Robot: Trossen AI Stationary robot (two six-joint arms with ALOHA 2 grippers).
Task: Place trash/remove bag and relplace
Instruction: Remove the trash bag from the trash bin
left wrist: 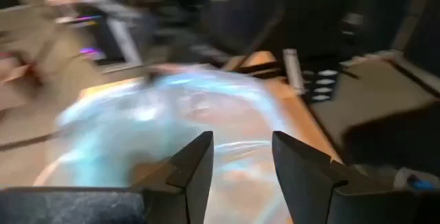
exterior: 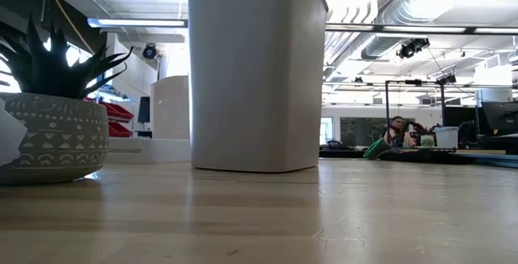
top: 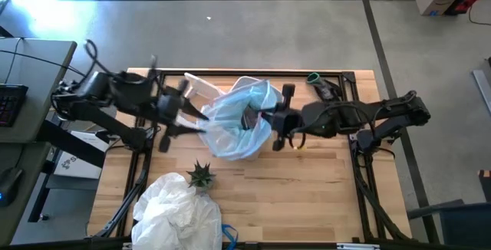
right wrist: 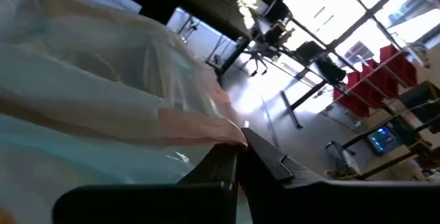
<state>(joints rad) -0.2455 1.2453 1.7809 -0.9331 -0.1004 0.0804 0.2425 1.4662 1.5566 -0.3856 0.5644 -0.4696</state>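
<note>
Light-blue liner bag point(top: 239, 120) drapes over the white bin point(exterior: 255, 70) mid-counter point(top: 307, 189), right gripper point(top: 270, 121) with jaws clenched on the bag's edge, left gripper point(top: 192, 116) at the opposite side, jaws parted, nothing between them; potted plant point(top: 202, 175) nearby.
</note>
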